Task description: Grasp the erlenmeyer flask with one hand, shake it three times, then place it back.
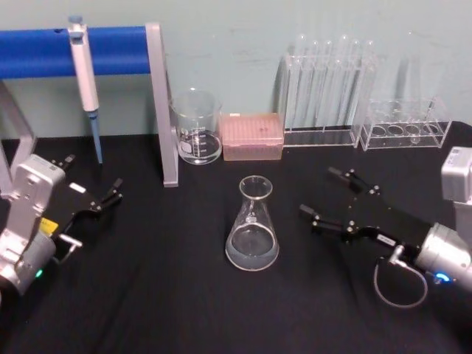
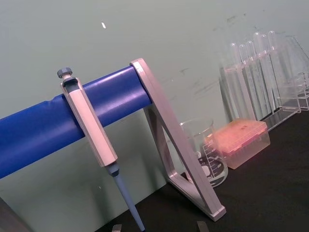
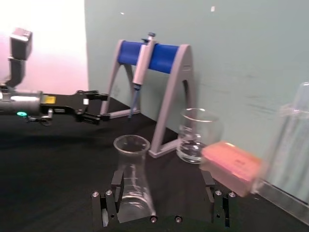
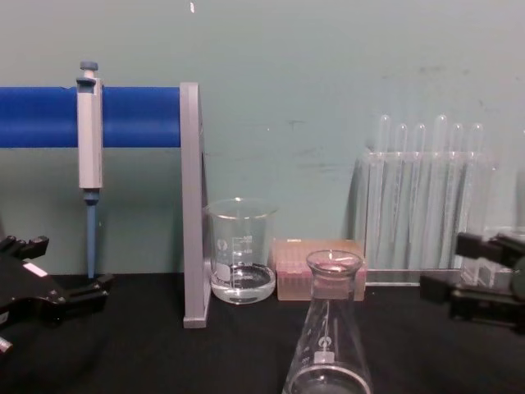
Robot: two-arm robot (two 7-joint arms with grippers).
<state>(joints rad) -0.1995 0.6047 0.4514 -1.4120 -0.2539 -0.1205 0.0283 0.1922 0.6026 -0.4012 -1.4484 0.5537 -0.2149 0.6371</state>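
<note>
Far to the left of the erlenmeyer flask [image 1: 252,225], the left gripper [image 1: 109,194] hangs well above the black surface [image 1: 162,295]. Its jaws are spread and hold nothing, and they point roughly toward the pipette stand.

Behind that gripper, still left of the flask, a pipette [image 1: 83,66] hangs tip down from the blue bar of a grey stand [image 1: 110,50]. The stand's upright leg comes down behind and to the left of the flask.

Just past that leg, behind the flask and slightly left of it, sits a glass beaker [image 1: 198,129] with printed graduations. It is shorter than the flask.

The flask itself stands upright on the surface near the middle, wide base down and flared rim up, with a small white patch on its sloping body. Nothing touches it.

Directly behind it, against the wall, lies a pink box [image 1: 252,136]. To the right of that box a clear rack of test tubes [image 1: 328,81] stands upright, and a lower clear rack [image 1: 405,129] sits farther right.

To the right of the flask, the right gripper [image 1: 324,193] reaches in with its jaws spread wide and aimed at the flask. In the head view a strip of bare surface separates the jaw tips from the glass. In the right wrist view the flask stands beyond the open jaws — nearer one jaw than the other, and not gripped.
</note>
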